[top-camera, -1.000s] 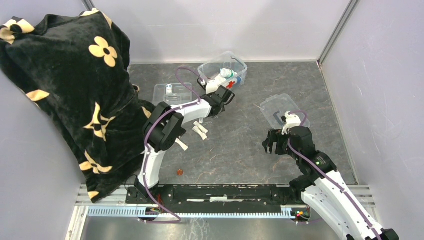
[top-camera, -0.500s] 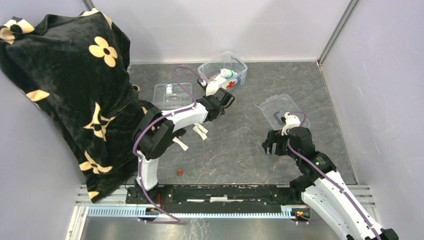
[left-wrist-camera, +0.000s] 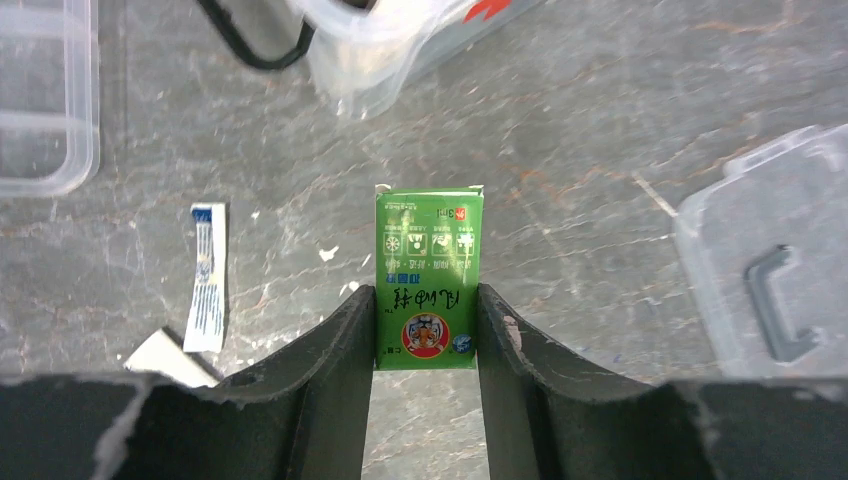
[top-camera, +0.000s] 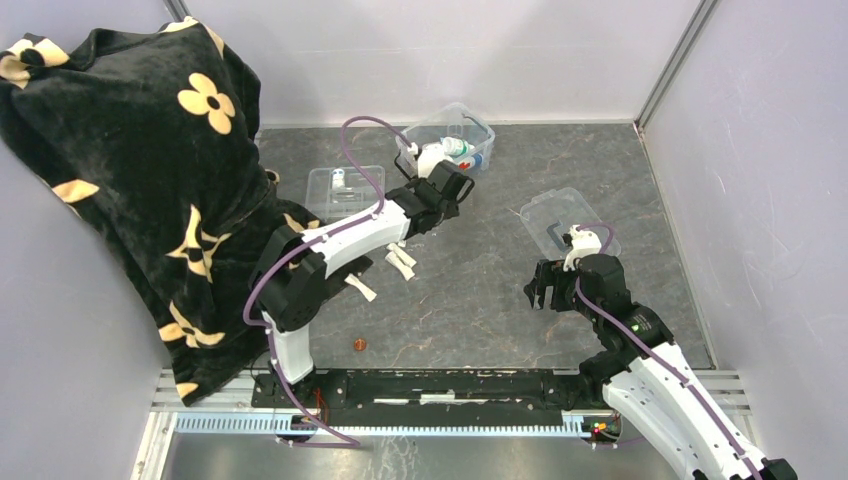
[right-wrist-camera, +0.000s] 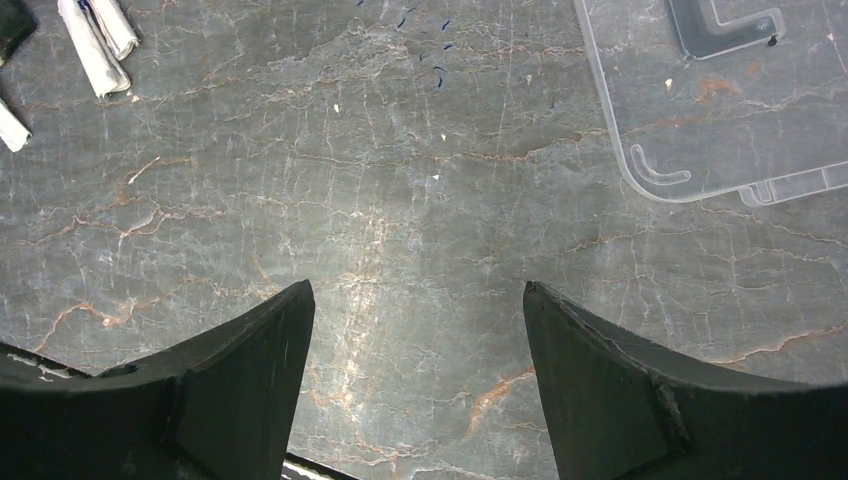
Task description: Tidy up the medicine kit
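The left gripper [left-wrist-camera: 427, 300] is closed about halfway onto a small green box [left-wrist-camera: 428, 272]. Its fingers press the two long sides of the box, and the printed face is turned up toward the wrist camera. Gripping the narrow width keeps the box straight and leaves its far end free, which suits sliding it end first into a container. The box appears to be lifted off the bench [left-wrist-camera: 600, 150], just short of the medicine kit [top-camera: 447, 137]. The kit stands open near the middle of the far edge, with a bottle [top-camera: 455, 147] already inside. My reading is that the box is on its way into the kit.

The kit's flat lid [top-camera: 563, 218] lies toward the right edge, probably set there to keep the opening free. A shallow divided tray [top-camera: 340, 188] sits left of the kit, near a black flowered blanket [top-camera: 130, 170] heaped over the left side. A few white wrapped strips [top-camera: 400, 262] lie loose nearer the middle, not yet packed.

The right gripper [right-wrist-camera: 415, 300] hangs wide open over bare bench near the lid, holding nothing and out of the left arm's way.
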